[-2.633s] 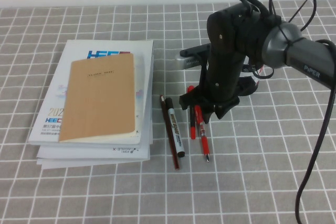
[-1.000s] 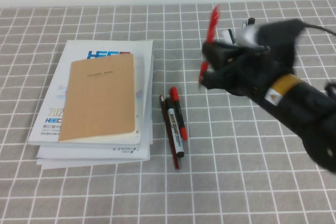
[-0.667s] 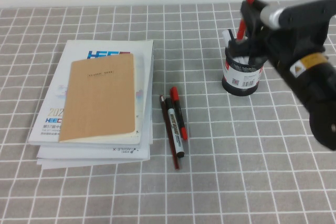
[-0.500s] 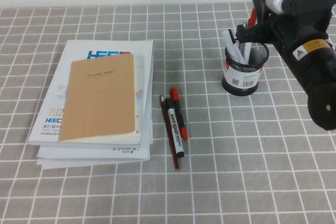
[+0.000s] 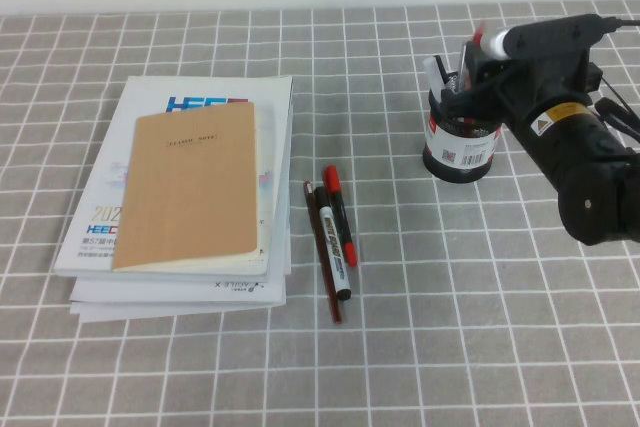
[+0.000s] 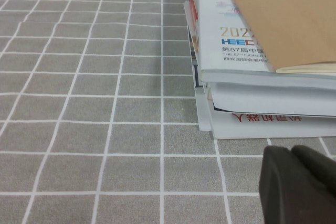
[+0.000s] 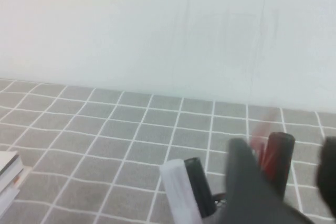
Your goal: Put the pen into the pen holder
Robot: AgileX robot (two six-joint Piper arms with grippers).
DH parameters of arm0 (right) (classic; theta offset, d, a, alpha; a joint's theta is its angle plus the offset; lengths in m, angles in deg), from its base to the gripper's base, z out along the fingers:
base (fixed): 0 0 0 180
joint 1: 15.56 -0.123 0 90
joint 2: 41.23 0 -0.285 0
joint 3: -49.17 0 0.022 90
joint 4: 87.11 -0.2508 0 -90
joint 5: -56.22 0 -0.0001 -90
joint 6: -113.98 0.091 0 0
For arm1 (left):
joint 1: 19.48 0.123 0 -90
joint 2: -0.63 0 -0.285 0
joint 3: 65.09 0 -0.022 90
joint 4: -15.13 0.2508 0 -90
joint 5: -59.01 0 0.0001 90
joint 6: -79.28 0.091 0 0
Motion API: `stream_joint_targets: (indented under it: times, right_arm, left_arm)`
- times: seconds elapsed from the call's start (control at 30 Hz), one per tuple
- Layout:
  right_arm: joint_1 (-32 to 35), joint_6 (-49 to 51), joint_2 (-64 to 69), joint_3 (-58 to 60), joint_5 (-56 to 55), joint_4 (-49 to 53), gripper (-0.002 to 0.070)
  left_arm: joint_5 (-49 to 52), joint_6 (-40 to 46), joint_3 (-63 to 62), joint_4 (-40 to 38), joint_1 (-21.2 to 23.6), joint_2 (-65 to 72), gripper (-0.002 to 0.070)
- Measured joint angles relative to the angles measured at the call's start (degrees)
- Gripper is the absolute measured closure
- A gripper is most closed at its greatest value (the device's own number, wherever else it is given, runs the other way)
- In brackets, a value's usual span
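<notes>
Having stood high above the cup half a second ago, the pen [image 7: 276, 156] is now being let go into the pen holder [image 5: 460, 147] by the right claw [image 5: 480, 65]. The left claw [image 6: 296, 182], pressed together, is being held beside one book stack [image 5: 180, 207]. Two markers [image 5: 335, 237] and a pencil are lying on the grey gridded table [image 5: 450, 327].

Grey white-gridded tablecloth [image 5: 200, 367]. Directly under the right gripper [image 5: 478, 75], black mesh pen holder [image 5: 460, 142]; well off from it, markers [image 5: 335, 232]; farther off, book stack [image 5: 190, 197].
</notes>
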Motion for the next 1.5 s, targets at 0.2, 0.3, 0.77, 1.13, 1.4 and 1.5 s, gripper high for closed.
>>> stream_joint_targets:
  times: [0.2,0.3,0.77,1.13,1.4,1.5]
  right_arm:
    - [0.0,0.0,-1.5,-0.1,2.5,-0.2,0.0351]
    - [-0.5,-0.9,-6.3,0.0,9.7,-0.2,0.0538]
    - [-6.5,-5.8,-42.3,7.7,55.9,4.9,0.0688]
    - [-5.7,-5.9,-71.7,27.3,55.4,10.2,0.0689]
    - [2.2,-5.9,-86.3,38.8,51.9,11.2,0.0689]
    - [8.4,-5.9,-91.6,42.3,51.7,10.6,0.0689]
  left_arm:
    - [0.0,0.0,0.0,0.0,0.0,0.0,0.068]
    - [0.0,0.0,0.0,0.0,0.0,0.0,0.068]
    - [0.0,0.0,0.0,0.0,0.0,0.0,0.068]
    - [0.0,0.0,0.0,0.0,0.0,0.0,0.068]
    - [0.0,0.0,0.0,0.0,0.0,0.0,0.068]
    - [0.0,0.0,0.0,0.0,0.0,0.0,0.068]
